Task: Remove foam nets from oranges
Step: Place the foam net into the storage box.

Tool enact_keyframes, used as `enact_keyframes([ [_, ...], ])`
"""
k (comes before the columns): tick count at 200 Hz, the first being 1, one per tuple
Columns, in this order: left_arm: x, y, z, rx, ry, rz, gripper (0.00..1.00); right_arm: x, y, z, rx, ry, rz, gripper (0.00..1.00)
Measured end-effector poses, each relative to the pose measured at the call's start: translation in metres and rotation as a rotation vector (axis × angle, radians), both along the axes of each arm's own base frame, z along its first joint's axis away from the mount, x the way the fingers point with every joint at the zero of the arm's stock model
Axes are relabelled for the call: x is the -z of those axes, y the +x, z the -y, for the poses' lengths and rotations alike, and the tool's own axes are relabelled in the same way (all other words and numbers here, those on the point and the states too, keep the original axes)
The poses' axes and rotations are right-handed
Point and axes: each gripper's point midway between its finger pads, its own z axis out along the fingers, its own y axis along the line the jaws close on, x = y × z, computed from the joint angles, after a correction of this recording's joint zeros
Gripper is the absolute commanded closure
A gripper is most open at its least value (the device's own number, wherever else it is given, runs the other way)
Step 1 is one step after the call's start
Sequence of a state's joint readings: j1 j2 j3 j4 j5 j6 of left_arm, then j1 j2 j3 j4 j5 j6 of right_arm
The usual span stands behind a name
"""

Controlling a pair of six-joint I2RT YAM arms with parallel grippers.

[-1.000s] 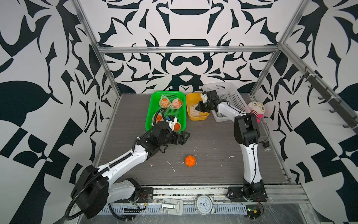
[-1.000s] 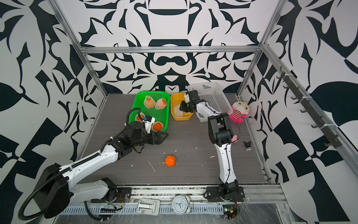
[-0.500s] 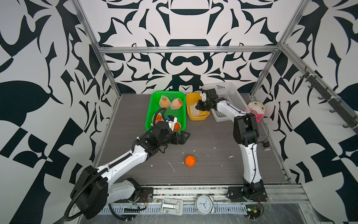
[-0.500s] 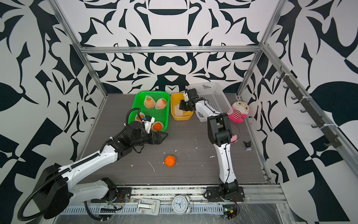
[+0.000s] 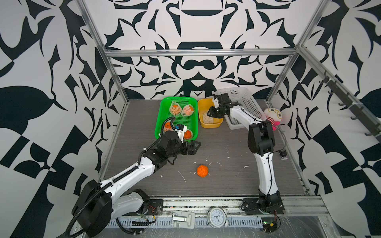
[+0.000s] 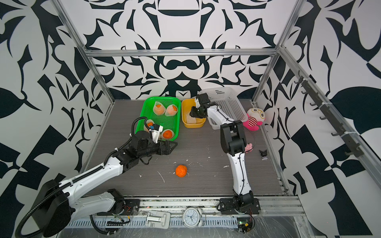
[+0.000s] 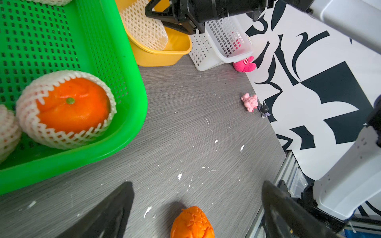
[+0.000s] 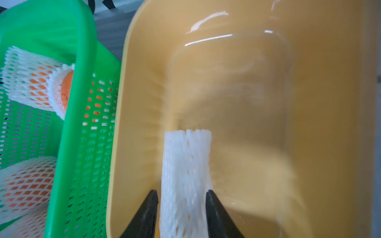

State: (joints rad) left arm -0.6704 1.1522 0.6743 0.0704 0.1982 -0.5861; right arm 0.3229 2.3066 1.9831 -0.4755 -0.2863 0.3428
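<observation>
Right wrist view: your right tool (image 8: 181, 191), jaws parted, foam net (image 8: 186, 156) between them in yellow tub (image 8: 268, 99); left wrist view: your left tool (image 7: 196, 183), spread wide, empty.

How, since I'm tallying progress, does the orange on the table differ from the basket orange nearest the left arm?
The table orange is bare; the basket orange wears a foam net. The table orange lies on the grey table; the basket orange sits in the green basket. Both are bright orange.
</observation>
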Motion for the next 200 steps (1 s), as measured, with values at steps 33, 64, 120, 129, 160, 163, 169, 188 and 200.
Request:
enact_keyframes([
  [33,0.007,0.001,0.001,0.002,0.011,-0.016,0.0,-0.018,0.006,0.001,0.001,-0.027,0.033,0.45],
  [64,0.009,0.001,0.001,0.003,0.014,-0.022,0.01,-0.028,0.006,0.001,-0.002,-0.052,0.05,0.44],
  [120,0.01,0.0,0.001,-0.001,0.013,-0.035,0.01,-0.032,-0.023,-0.003,-0.043,-0.088,0.028,0.42],
  [129,0.01,-0.001,0.0,-0.003,0.012,-0.043,0.0,-0.037,-0.037,-0.003,-0.052,-0.092,0.024,0.42],
  [160,0.014,-0.008,-0.002,-0.003,0.008,-0.096,0.0,-0.068,-0.087,-0.003,-0.092,-0.083,0.067,0.42],
  [163,0.015,-0.009,-0.002,-0.002,0.007,-0.103,0.0,-0.072,-0.093,-0.003,-0.097,-0.081,0.077,0.42],
  [169,0.016,-0.011,-0.002,0.001,0.006,-0.116,0.0,-0.077,-0.105,-0.004,-0.109,-0.078,0.088,0.42],
  [188,0.02,-0.018,-0.002,0.013,0.004,-0.163,0.0,-0.085,-0.142,-0.006,-0.155,-0.067,0.129,0.43],
  [200,0.023,-0.023,-0.002,0.021,-0.001,-0.19,0.0,-0.083,-0.167,-0.009,-0.197,-0.065,0.152,0.44],
])
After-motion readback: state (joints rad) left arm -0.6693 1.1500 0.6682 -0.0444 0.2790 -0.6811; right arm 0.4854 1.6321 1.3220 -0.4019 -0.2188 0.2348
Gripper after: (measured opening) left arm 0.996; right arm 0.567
